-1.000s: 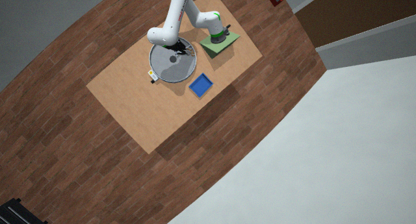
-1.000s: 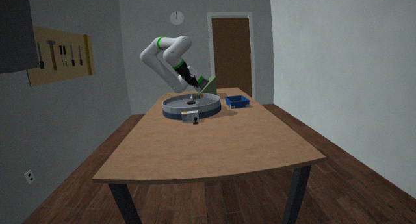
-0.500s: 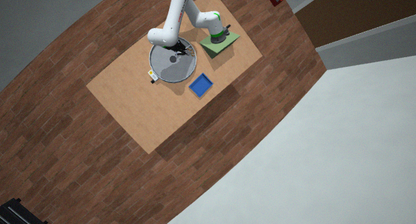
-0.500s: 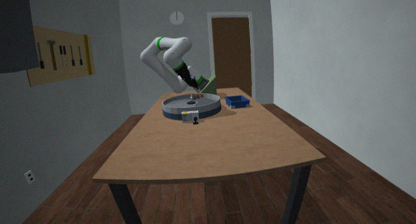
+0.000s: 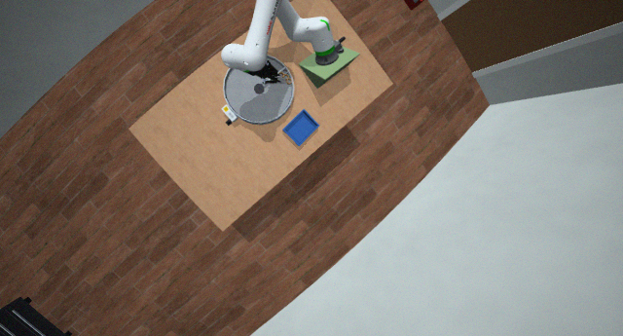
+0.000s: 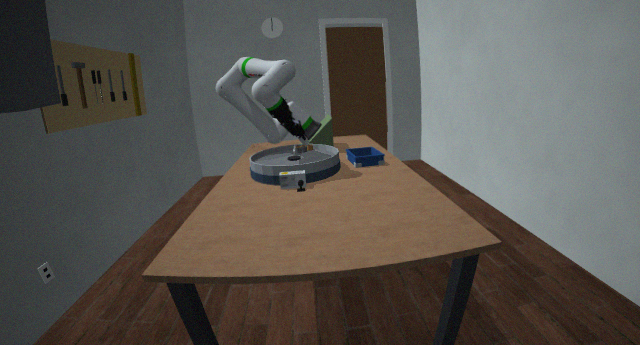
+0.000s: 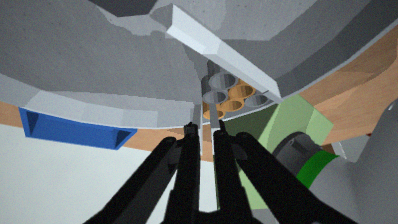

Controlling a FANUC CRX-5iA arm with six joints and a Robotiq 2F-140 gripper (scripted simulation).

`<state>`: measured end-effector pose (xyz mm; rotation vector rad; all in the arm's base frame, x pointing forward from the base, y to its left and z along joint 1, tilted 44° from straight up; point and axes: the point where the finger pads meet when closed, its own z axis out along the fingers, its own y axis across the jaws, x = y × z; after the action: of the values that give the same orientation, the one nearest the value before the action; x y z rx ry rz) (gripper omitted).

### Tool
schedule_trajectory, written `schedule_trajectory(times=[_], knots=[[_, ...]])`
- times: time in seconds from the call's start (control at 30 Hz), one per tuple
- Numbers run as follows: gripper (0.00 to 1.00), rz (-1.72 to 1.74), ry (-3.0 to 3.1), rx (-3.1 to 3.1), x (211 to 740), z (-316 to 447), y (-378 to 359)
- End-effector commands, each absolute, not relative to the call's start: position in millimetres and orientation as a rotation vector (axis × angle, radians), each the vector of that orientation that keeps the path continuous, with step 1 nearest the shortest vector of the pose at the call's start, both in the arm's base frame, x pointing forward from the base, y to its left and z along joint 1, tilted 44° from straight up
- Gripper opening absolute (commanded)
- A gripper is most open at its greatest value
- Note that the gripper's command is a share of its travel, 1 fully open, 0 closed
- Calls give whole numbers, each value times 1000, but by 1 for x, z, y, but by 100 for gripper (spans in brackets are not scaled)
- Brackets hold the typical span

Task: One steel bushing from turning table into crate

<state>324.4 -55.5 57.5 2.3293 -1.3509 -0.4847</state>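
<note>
Gripper (image 7: pixel 204 131) of the single arm, black-fingered, hanging over the far edge of the turning table (image 6: pixel 260 161) on the side nearest the arm's green base block (image 5: pixel 348 58). Jaws drawn nearly together with only a slim gap showing in the wrist view; nothing sits between the fingers, so the claw is closed and empty. Bushings (image 7: pixel 227 92): a small cluster of short tubes, some grey steel, some orange-brown, standing packed together against a pale divider bar (image 7: pixel 220 52) on the disc, just beyond the fingertips and apart from them. Steel bushing (image 7: pixel 216 96), nearest grey tube of the cluster, touching its orange neighbours. Crate (image 5: pixel 301 127), blue, open-topped, on the wooden table (image 6: pixel 320 225) beside the turning table, with nothing visible inside. Step in hand, by judgement: approach to the pick, no bushing yet taken. Next move calls for spreading the jaws, lowering around one grey tube only without dragging the adjoining orange ones, clamping, lifting, then carrying across to the crate and releasing.
</note>
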Motion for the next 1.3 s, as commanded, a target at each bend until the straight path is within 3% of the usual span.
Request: schedule_trajectory(times=[0.0, 1.27], knots=[[6, -484, -1351, 2330, 325, 58, -55], [6, -484, -1351, 2330, 324, 54, -58]])
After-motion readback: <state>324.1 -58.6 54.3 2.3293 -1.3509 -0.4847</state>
